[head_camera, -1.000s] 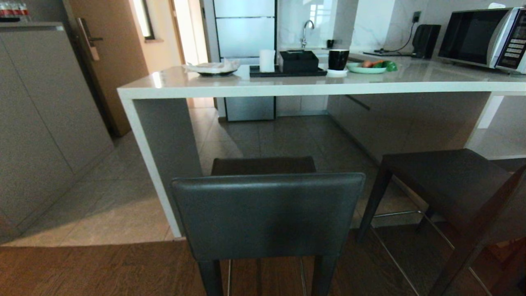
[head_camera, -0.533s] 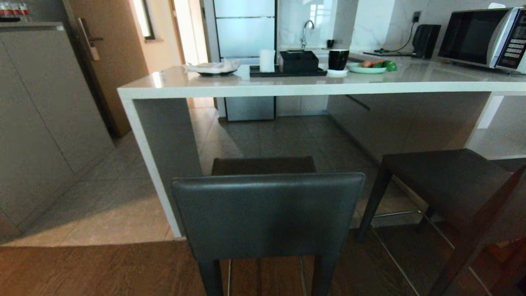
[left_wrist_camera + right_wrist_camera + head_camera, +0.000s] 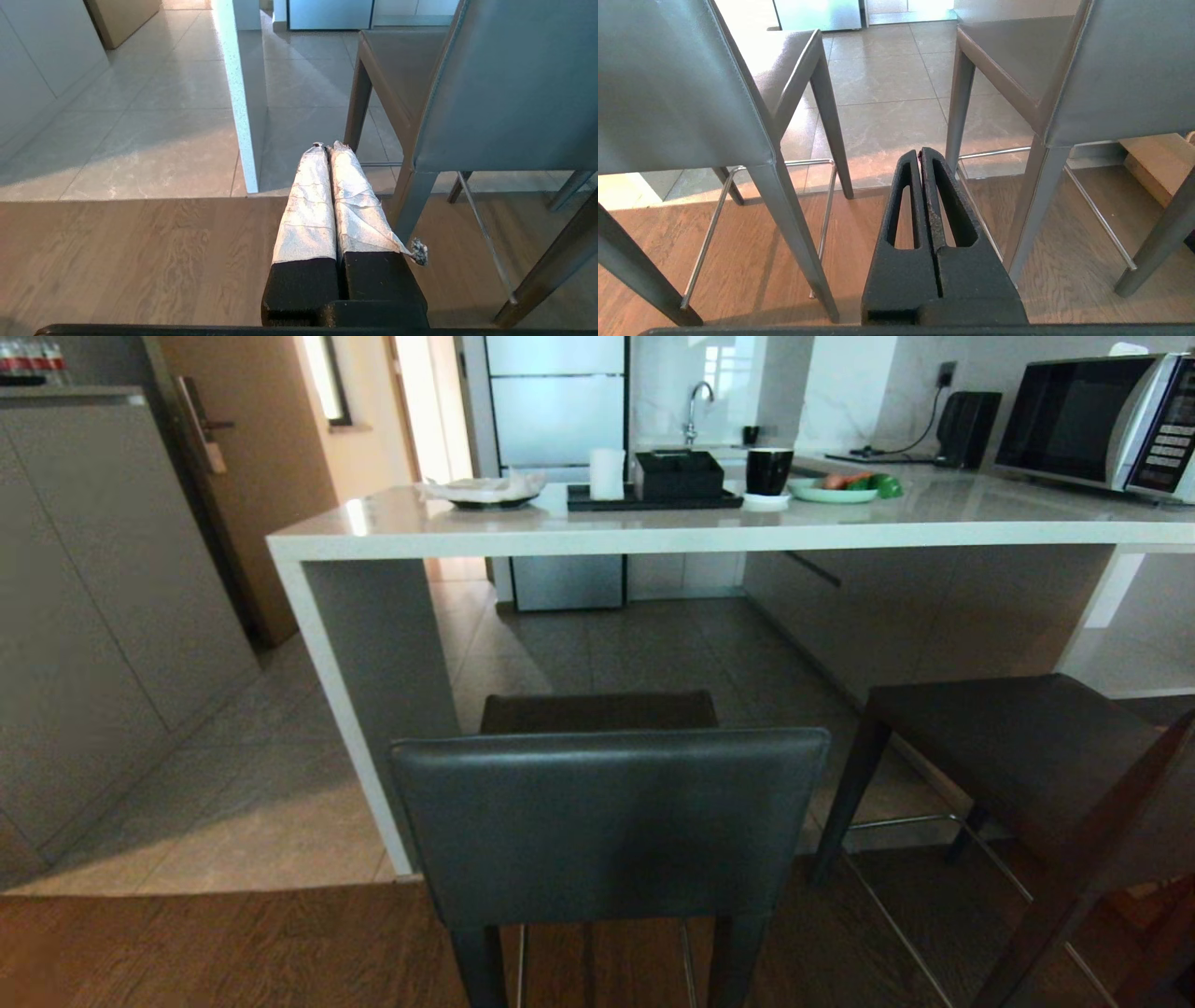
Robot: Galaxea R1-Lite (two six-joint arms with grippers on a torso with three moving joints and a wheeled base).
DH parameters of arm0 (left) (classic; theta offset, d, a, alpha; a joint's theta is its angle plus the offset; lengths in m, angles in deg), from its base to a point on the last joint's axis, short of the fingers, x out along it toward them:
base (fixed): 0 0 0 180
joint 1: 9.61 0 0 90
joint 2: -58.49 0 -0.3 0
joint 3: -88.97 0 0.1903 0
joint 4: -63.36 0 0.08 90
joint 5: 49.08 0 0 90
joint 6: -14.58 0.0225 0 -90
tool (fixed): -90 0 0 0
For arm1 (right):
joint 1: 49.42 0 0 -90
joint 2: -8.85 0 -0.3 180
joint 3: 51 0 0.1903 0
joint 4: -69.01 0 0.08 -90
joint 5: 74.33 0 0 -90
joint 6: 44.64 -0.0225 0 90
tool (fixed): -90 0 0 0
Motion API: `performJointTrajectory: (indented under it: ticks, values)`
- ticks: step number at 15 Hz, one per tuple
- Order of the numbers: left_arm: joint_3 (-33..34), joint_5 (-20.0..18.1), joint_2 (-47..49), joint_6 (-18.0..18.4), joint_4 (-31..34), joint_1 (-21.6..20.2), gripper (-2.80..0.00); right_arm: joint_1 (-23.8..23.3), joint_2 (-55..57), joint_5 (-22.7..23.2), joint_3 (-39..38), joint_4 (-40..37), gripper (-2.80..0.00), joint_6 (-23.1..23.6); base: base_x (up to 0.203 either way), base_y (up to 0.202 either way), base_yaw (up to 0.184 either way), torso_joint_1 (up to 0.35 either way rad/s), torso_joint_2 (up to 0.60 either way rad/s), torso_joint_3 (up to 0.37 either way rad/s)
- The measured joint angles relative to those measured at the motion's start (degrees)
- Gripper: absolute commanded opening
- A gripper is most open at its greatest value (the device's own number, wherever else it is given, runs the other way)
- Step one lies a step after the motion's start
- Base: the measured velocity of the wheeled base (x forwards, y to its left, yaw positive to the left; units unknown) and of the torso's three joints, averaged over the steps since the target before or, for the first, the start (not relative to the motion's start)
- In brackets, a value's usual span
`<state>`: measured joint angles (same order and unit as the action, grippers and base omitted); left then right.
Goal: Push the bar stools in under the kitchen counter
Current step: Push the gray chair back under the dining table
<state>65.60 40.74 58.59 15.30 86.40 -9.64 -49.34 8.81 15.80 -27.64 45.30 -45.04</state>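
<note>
Status: no change across the last second. The head view is the same throughout; neither the stools nor the camera have shifted. The task is therefore judged not yet started.

Stool positions: the left stool (image 3: pixel 609 821) stands directly ahead, backrest toward the robot, its seat only partly under the counter (image 3: pixel 709 527) and close beside the counter's end panel (image 3: pixel 373 691). The right stool (image 3: pixel 1018 756) stands at the right edge of view, turned at an angle, its seat mostly out from under the slab. Both remain pulled out.

End effectors: the left gripper (image 3: pixel 327 145), fingers wrapped in pale tape, is pressed together and holds nothing; it hangs low beside the left stool's backrest, not touching it. The right gripper (image 3: pixel 920 151) is likewise pressed together and empty, pointing into the gap between the two stools. Neither arm appears in the head view.

Next step, as a judgement: bring a gripper against the left stool's backrest and push it straight forward, keeping clear of the end panel.
</note>
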Motion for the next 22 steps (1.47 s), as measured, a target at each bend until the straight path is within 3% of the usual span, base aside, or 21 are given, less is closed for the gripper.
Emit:
performJointTrajectory:
  ticks: [2,4,6,8,13,17,19,22]
  values:
    - [-0.41,0.16,0.01,-0.05,0.41,0.02,-2.80,0.00,0.05,-0.21,0.82,-0.39,-2.80,0.24,0.000,0.000,0.000,0.000,0.00,0.000]
    - [-4.98,0.26,1.43,-2.04,1.33,0.05,-2.80,0.02,1.64,-0.83,4.93,-0.31,-2.80,-0.41,0.000,0.000,0.000,0.000,0.00,0.000]
    - [-11.11,0.23,7.01,-5.36,0.44,0.21,-2.80,0.04,6.89,-1.54,10.17,1.00,-2.80,-1.73,0.000,0.000,0.000,0.000,0.00,0.000]
    - [-15.98,0.18,17.87,-6.54,-4.85,0.43,-2.80,0.09,14.73,-1.82,14.51,3.93,-2.80,-2.47,0.000,0.000,0.000,0.000,0.00,0.000]
    - [-17.77,0.10,48.81,-4.37,-30.67,0.61,-2.80,0.09,36.23,-2.06,16.78,21.03,-2.80,-3.10,0.000,0.000,0.000,0.000,0.00,0.000]
    - [-14.57,0.18,70.78,-3.62,-55.08,0.73,-2.80,0.34,55.52,-1.79,13.15,41.99,-2.80,-2.95,0.000,0.000,0.000,0.000,0.00,0.000]
    - [-11.32,0.18,79.33,-3.78,-66.29,2.21,-2.80,2.77,64.04,-0.05,8.76,52.96,-2.80,-2.82,0.000,0.000,0.000,0.000,0.00,0.000]
    - [-7.88,0.16,87.92,-4.25,-75.49,6.69,-2.80,6.78,73.49,2.18,5.62,62.55,-2.80,-2.68,0.000,0.000,0.000,0.000,0.00,0.000]
